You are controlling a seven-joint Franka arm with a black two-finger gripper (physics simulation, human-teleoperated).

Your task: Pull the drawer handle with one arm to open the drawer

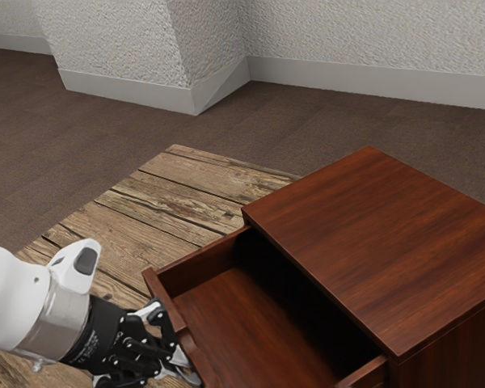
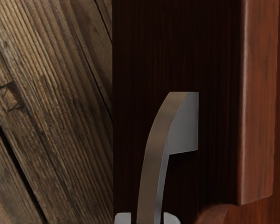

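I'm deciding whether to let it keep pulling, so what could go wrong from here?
1. The drawer already stands far out of the cabinet; more pull might run it off its guides or drag the cabinet across the plank table.
2. The handle is a slim, smooth metal bar; an off-axis pull could let the claw slip off it.

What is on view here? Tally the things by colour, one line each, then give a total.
Red-brown wood: 2, the square-topped cabinet and its open drawer
Grey metal: 1, the curved drawer handle
Weathered pale wood: 1, the plank table
Black: 1, the two-finger gripper
Total: 5
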